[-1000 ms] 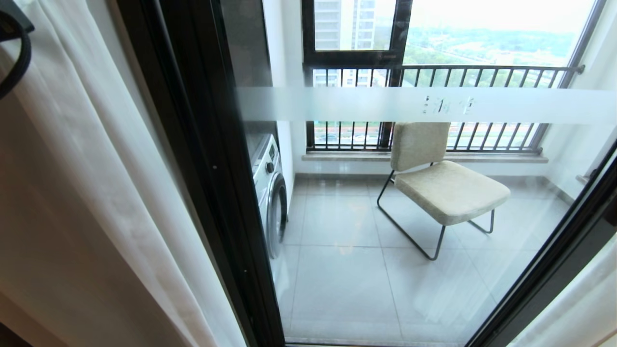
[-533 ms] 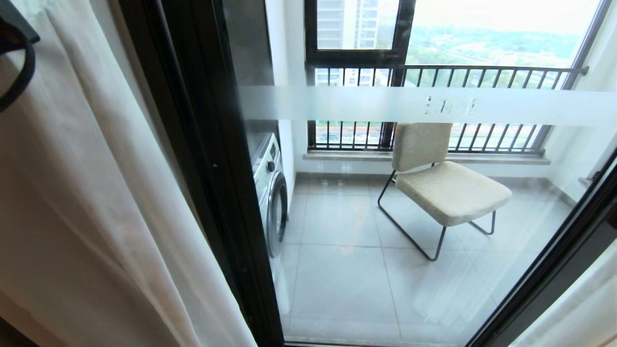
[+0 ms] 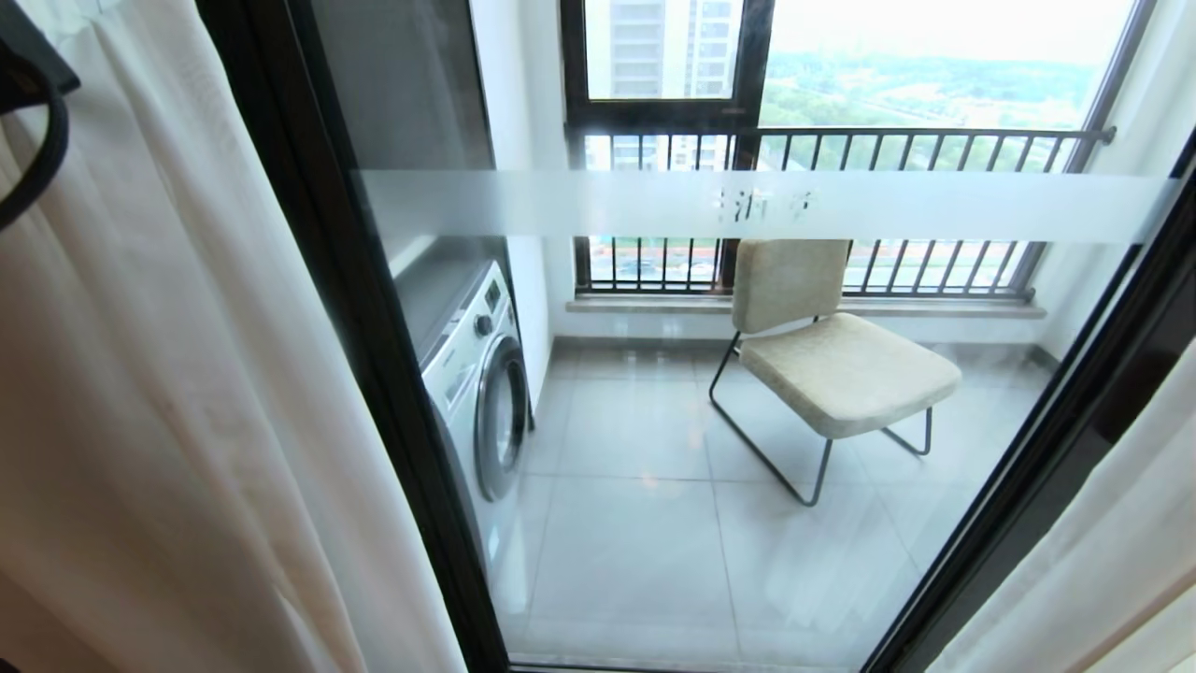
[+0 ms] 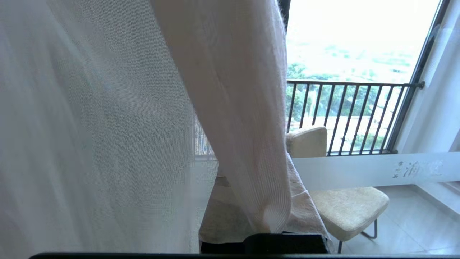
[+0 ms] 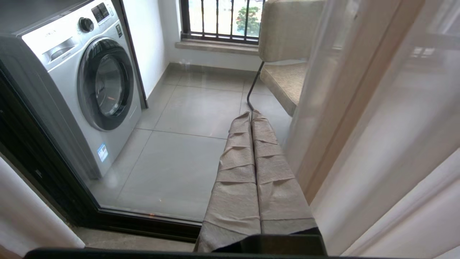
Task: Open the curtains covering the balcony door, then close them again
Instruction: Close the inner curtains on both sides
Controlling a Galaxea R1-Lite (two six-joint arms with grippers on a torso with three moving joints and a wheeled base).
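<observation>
The balcony door point(image 3: 374, 374) has a black frame and a frosted band point(image 3: 934, 206) across its glass. The curtains hang drawn to both sides: a cream panel point(image 3: 168, 421) on the left and another point(image 3: 1103, 561) at the lower right. In the left wrist view my left gripper point(image 4: 267, 201), its fingers wrapped in beige cloth, is shut on a fold of the curtains point(image 4: 230, 90), beside the thin see-through layer point(image 4: 90, 126). My right gripper point(image 5: 251, 116) is shut and holds nothing. It points down at the door's glass, with curtain folds point(image 5: 377, 144) close beside it.
Behind the glass stand a washing machine point(image 3: 476, 393) on the left and a beige chair point(image 3: 832, 365) on a tiled floor, with a black-railed window point(image 3: 841, 150) beyond. The door's bottom track point(image 5: 143, 223) runs below my right gripper. A black part of my left arm point(image 3: 37, 103) shows at the upper left.
The whole head view has shifted: the door frame sits further left, more of the washing machine and the right curtain show. My left gripper keeps its hold on the curtain.
</observation>
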